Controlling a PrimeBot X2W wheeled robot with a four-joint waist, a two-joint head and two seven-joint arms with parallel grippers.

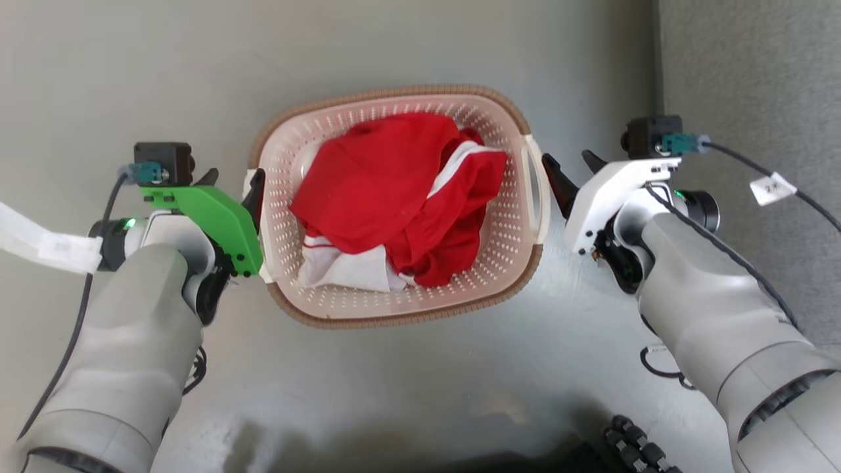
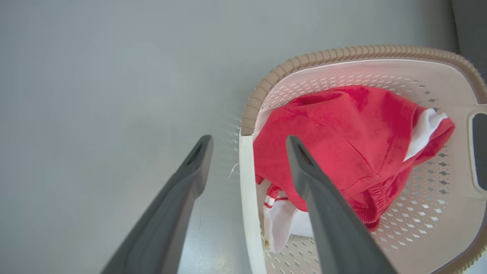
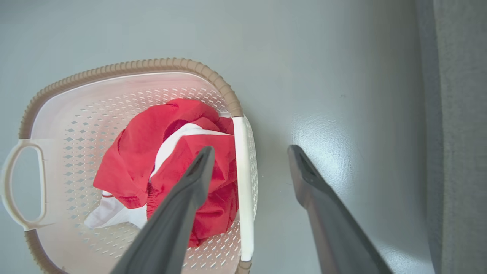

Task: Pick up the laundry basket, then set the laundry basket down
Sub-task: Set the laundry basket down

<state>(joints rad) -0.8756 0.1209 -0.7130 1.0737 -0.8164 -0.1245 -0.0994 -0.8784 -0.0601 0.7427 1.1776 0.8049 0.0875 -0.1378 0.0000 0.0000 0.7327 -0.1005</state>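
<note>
Between the two arms, on what looks like a glossy grey floor (image 1: 131,79), the laundry basket (image 1: 394,90) is seen from above, upright, its long axis running arm to arm. It appears set down, though contact with the floor cannot be confirmed. A crumpled red-and-white garment (image 1: 387,190) is heaped inside, kept within the walls.

The left claw (image 1: 231,184) is held spread open, gripping nothing. In the left wrist view one finger is placed outside the basket wall and the other over the clothing, so the near white handle (image 2: 247,190) is straddled. The right claw (image 1: 573,165) is likewise spread open and empty. In the right wrist view the opposite white handle (image 3: 243,182) is bracketed the same way. Touch on either handle cannot be told. The mirrored placement is judged deliberate: a hold at both ends would keep the load level and stop the basket tipping.

Surroundings: a darker grey textured strip (image 1: 749,66) is noted along the robot's right, near the right arm but clear of the basket. A black cable with a white tag (image 1: 772,187) is trailed from the right wrist. A white band (image 1: 39,243) is seen at the left wrist. A dark ribbed object (image 1: 637,447) lies by the lower edge. Nothing is found between claws and handles. Only the garment, close to each inner finger, could be snagged on closing.
</note>
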